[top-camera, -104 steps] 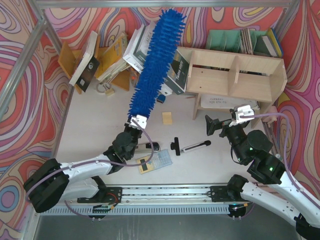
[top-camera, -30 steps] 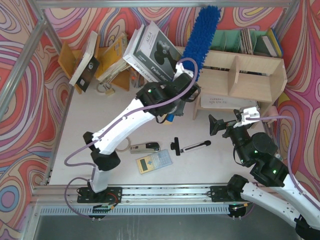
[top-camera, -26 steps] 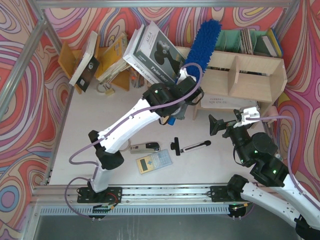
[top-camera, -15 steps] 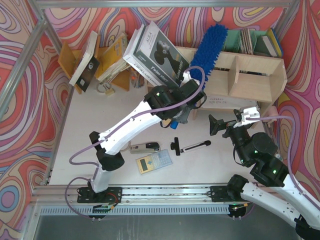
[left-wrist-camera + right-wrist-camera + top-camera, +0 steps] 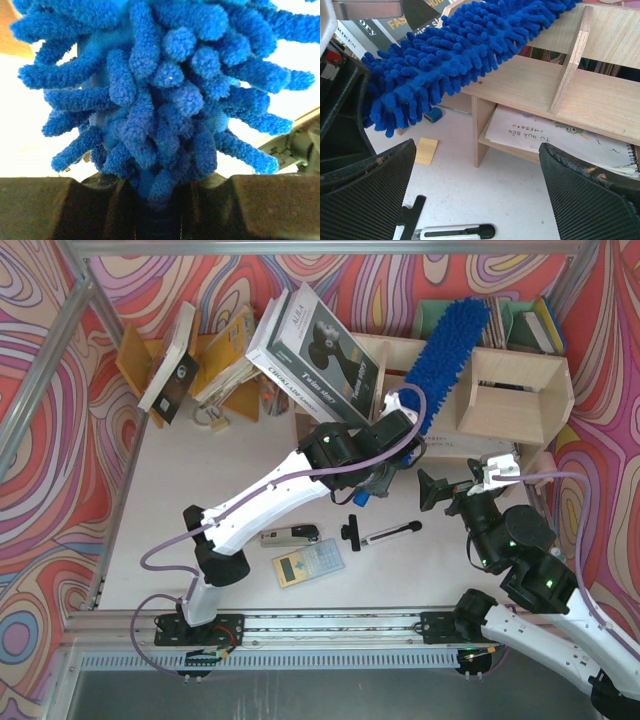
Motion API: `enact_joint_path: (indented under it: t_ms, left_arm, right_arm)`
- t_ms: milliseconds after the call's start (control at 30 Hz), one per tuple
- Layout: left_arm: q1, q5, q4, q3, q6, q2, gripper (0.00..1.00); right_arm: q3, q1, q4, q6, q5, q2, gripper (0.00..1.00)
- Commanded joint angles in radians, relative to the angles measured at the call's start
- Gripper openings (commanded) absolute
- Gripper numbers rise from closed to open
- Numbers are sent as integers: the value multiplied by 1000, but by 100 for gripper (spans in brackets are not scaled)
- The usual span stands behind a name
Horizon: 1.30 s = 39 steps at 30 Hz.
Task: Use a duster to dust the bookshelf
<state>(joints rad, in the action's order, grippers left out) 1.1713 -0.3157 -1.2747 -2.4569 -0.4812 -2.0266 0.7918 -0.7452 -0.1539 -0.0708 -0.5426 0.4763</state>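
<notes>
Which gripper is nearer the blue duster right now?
Left. The left gripper is shut on the handle end of the duster, whose head lies over the bookshelf. The right gripper hangs open in front of the bookshelf, apart from the duster.

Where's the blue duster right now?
In the top view the duster is right of centre, held by the left gripper, slanting over the upper left compartment of the bookshelf toward the green file holders.

Bright even light, soft shadows, blown-out white behind the duster (image 5: 165,110)
</notes>
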Motion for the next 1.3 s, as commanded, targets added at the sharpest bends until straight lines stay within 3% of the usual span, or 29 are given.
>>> enact_joint_path:
  t_ms: [0, 200, 500, 1267]
  left_arm:
    - [-1, -165, 21, 22, 15, 56, 0]
    - [-29, -276, 3, 102, 6, 132, 0]
    - [-108, -257, 6, 215, -24, 206, 0]
    - [-49, -48, -2, 39, 28, 42, 0]
  right_arm:
    - [-5, 0, 53, 0, -13, -16, 99]
    - [-1, 1, 50, 3, -10, -13, 99]
    - [-3, 0, 50, 2, -11, -20, 99]
    - [-4, 1, 56, 1, -17, -19, 99]
